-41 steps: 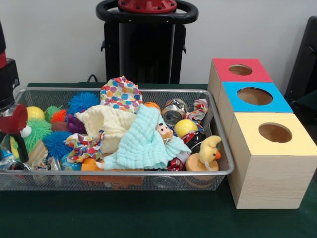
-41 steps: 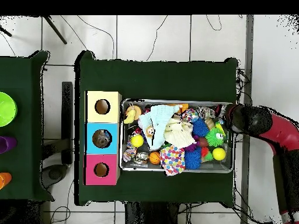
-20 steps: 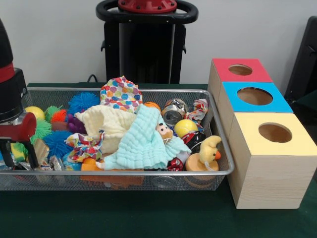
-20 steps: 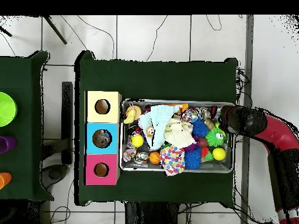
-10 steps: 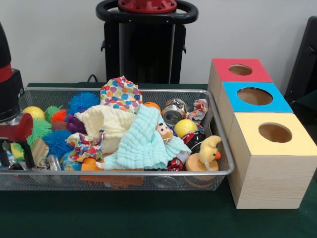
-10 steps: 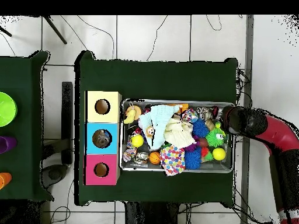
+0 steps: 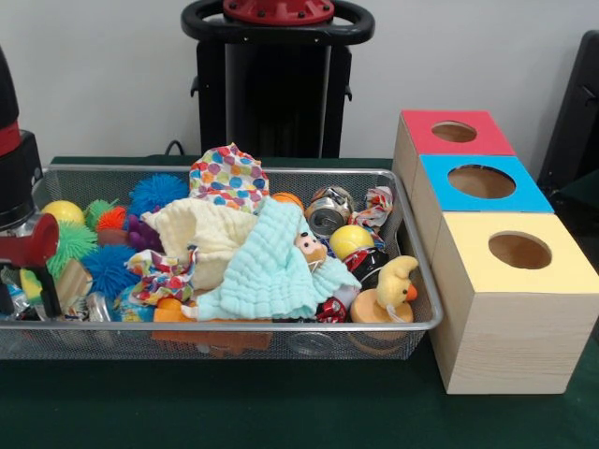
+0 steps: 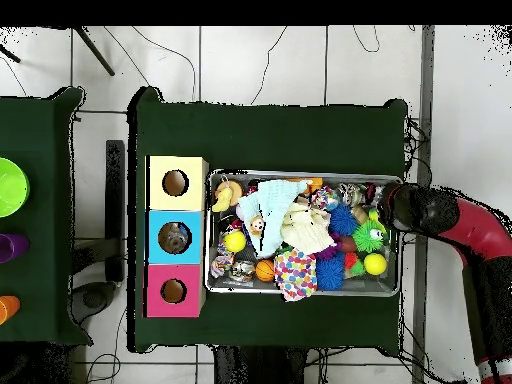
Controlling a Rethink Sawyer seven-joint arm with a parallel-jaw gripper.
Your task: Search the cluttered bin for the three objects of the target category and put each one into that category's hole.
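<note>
Front view puts my pincer (image 7: 26,297) low at the wire bin's (image 7: 234,329) end farthest from the boxes (image 7: 510,309); I cannot tell its spread. No target is held yet, so I'd lower slowly, clear of the mesh wall.

You saw a silvery wire-mesh metal bin (image 7: 234,332) on a matt green cloth worktop (image 7: 281,412). The boxes (image 7: 510,309) looked like pale wood with matt coloured tops. The blanket (image 7: 271,267) was soft crinkled cloth; the can (image 7: 328,217) was shiny metal.
</note>
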